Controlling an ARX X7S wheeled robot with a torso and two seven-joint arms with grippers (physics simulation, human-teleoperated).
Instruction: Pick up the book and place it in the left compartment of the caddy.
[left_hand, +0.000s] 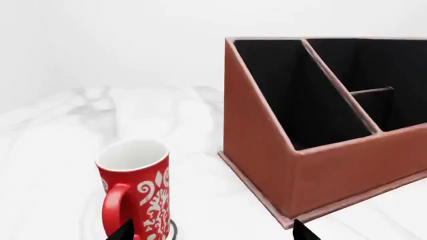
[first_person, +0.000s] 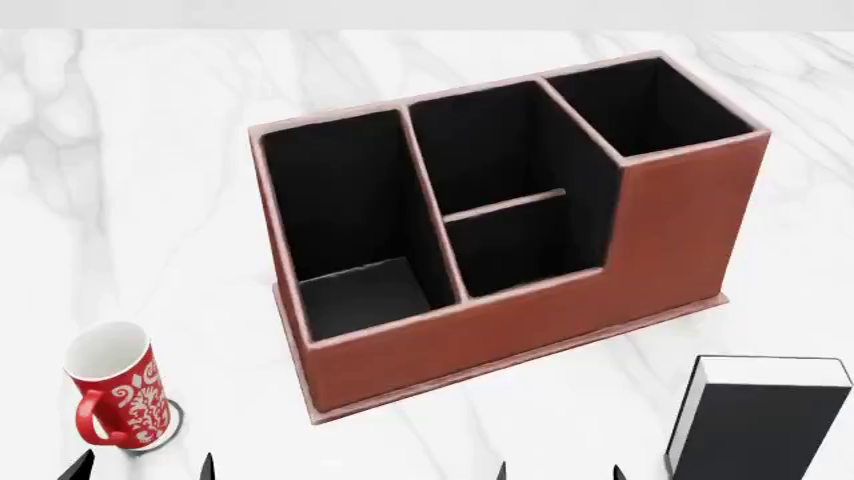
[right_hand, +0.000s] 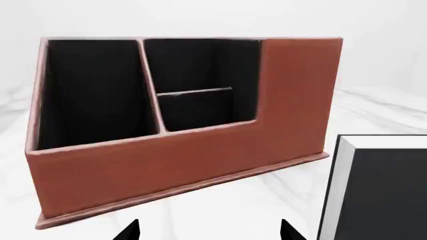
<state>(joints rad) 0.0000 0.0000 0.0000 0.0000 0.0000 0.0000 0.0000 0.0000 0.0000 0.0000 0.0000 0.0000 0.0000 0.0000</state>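
Both tools, left (first_person: 143, 466) and right (first_person: 558, 470), hang with tips apart, gripping nothing. The book (first_person: 758, 420) stands upright on the tabletop (first_person: 160, 180) just right of the right tool, near the caddy (first_person: 534, 320). It looks stiff and fairly heavy, with smooth covers; pinching across its thickness seems best.

Ahead of the right gripper (first_person: 558, 470) bare marble table (first_person: 160, 180) runs to the caddy (first_person: 534, 330) front wall; the book (first_person: 758, 420) stands close beside it. The red mug (first_person: 118, 398) crowds the left gripper (first_person: 144, 468), open tabletop between mug and caddy
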